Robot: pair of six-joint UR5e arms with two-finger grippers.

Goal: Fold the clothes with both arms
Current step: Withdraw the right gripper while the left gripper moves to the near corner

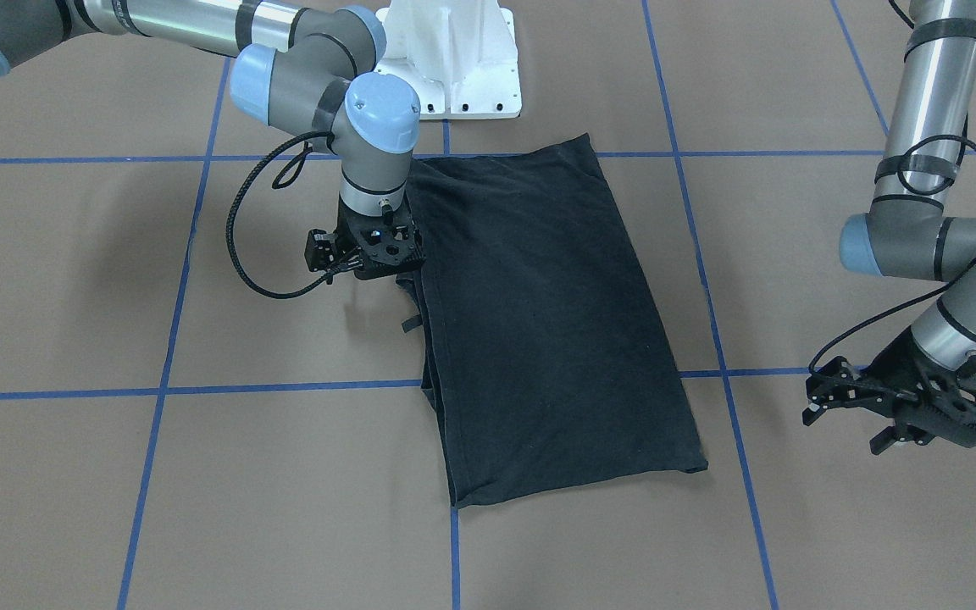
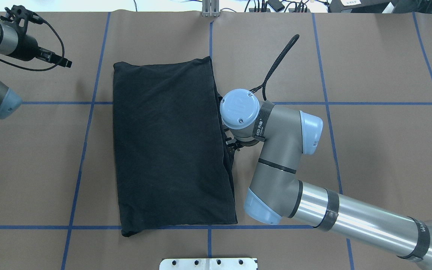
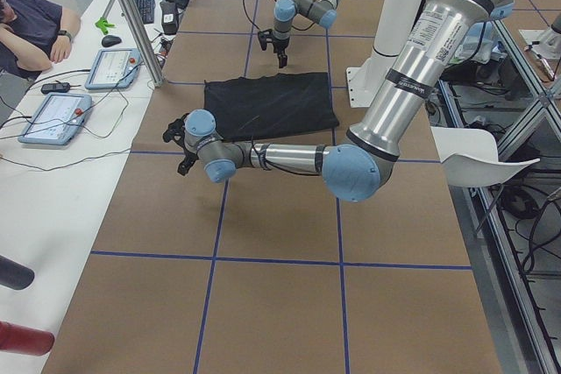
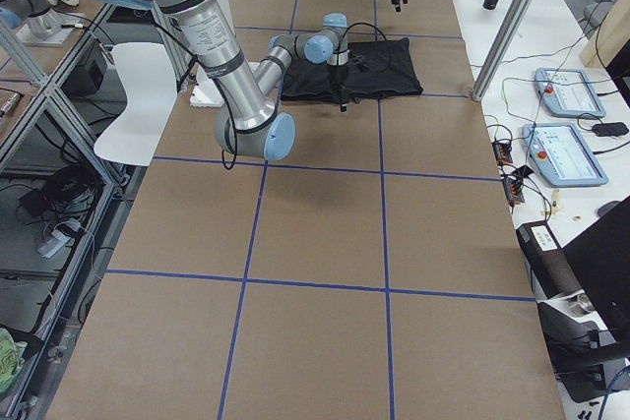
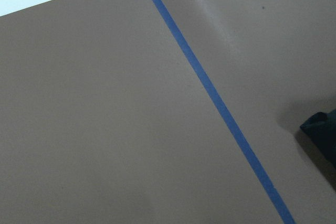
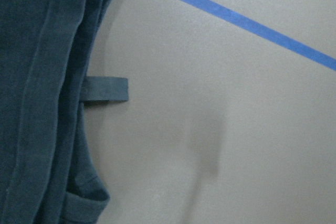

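- Black T-shirt (image 1: 539, 322) lies flat in the middle of the table, folded into one long rectangle. One short end sits just in front of the white pedestal base (image 1: 454, 59) and the other points away from the robot.
- On the shirt's long edge on the robot's right we can see stacked fabric layers, plus a little fabric tab (image 6: 105, 88) poking out sideways onto the table.
- The right gripper (image 1: 378, 263) points straight down at that same long edge, about halfway between the middle and the base end. Its body and wrist partly cover the fingers, but it's not pinching any cloth.
- The left gripper (image 1: 845, 432) is well apart from the shirt, off the other long side towards the far end, hanging over bare table. Its fingers look spread with nothing between them.
- Underneath it all is the brown paper table cover (image 1: 115, 491), marked into big squares by blue tape lines (image 1: 285, 388). The shirt lies across a couple of them.
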